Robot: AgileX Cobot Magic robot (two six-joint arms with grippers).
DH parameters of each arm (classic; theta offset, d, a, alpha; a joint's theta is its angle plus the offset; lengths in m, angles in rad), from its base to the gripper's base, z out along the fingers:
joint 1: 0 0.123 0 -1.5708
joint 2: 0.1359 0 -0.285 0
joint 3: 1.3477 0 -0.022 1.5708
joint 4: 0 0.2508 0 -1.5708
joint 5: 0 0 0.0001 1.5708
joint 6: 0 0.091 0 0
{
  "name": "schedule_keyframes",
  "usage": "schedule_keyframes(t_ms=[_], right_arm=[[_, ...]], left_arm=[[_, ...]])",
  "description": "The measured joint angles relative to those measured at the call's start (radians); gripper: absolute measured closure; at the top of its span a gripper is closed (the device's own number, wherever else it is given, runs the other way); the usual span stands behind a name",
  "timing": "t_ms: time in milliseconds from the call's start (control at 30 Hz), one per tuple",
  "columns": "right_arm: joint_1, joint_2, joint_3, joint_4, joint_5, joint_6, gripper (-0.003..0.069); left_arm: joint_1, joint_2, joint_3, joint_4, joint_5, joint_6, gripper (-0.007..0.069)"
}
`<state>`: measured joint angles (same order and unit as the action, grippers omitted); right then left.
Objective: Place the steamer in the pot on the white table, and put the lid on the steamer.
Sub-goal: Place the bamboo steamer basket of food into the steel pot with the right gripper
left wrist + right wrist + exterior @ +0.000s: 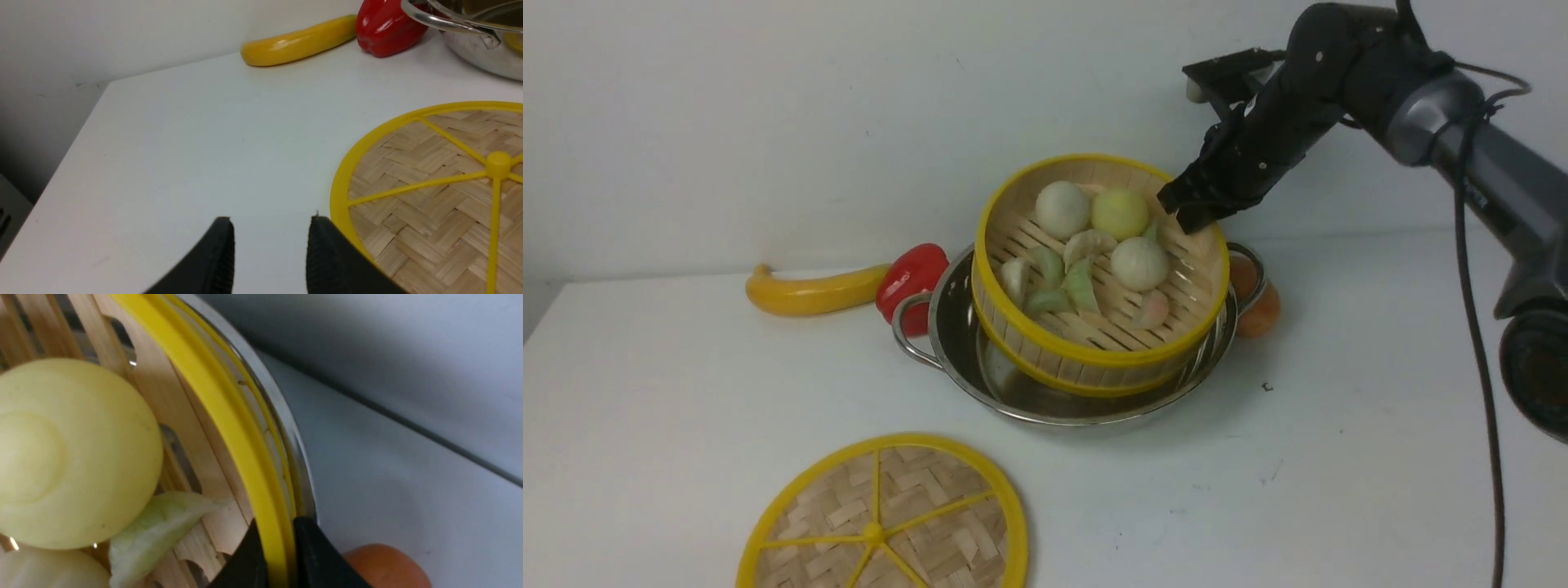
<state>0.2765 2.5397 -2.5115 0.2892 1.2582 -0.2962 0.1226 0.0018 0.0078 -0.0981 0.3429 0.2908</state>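
At the centre of the front view, the steamer [1094, 359] sits tilted inside the pot [952, 327] on the white worktop [1339, 457]. From the upper right, the right pincer [1188, 208] is clamped on its yellow rim. Low in the frame, left of centre, the lid [882, 523] lies flat on the worktop; the left pincer [271, 230] stands parted and empty well above the table, out of this view.

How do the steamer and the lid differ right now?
The steamer is a deep slatted basket with buns; the lid is a flat woven disc. The steamer is in the pot; the lid lies on the table. The right gripper pinches the steamer's rim; nothing holds the lid. Both round, yellow-rimmed.
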Motion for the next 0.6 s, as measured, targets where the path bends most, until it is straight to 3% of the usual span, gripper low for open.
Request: schedule_keyframes(t_ms=[600], right_arm=[[0.001,0.028,-0.002,0.007,-0.005,-0.020,0.0593]], left_arm=[[0.000,0.000,0.000,0.000,0.000,0.000,0.0384]])
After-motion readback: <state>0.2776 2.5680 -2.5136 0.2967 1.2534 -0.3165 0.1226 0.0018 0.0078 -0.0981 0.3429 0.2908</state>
